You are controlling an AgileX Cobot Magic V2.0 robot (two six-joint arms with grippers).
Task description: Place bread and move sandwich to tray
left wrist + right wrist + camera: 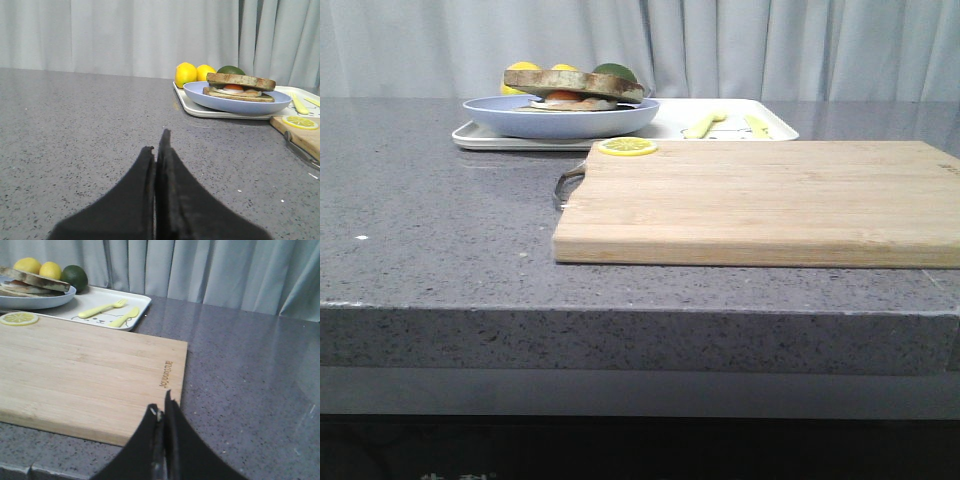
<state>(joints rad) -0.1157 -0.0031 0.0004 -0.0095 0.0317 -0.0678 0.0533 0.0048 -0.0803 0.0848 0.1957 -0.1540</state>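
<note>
The sandwich [576, 88] sits assembled in a light blue plate [560, 120] — top slice of bread [241, 80] laid over the fried egg, whose orange yolk peeks out between the brown crusts. The plate itself rests on the left end of the white tray [770, 128], which lies toward the far edge of the grey desk [440, 220]. Behind the plate, two lemons [186, 75] and a dark green avocado [74, 277] crowd together on the far left part of the tray. On the tray's right half lie a yellow fork [101, 308] and a yellow spoon [124, 317], side by side.

Nearer the front edge, a wooden cutting board [760, 205] covers the middle and right of the desk, its far side just beside the tray. A lemon slice [627, 147] lies flat on the board's far left corner, and a metal handle [568, 185] sticks out from the board's left end.

The left pincer [159, 150] hangs low over bare desk to the left of the board, its black fingers pressed together with nothing between them. The right pincer [162, 412] is closed too and empty — its tips hang over the near right corner of the board.
</note>
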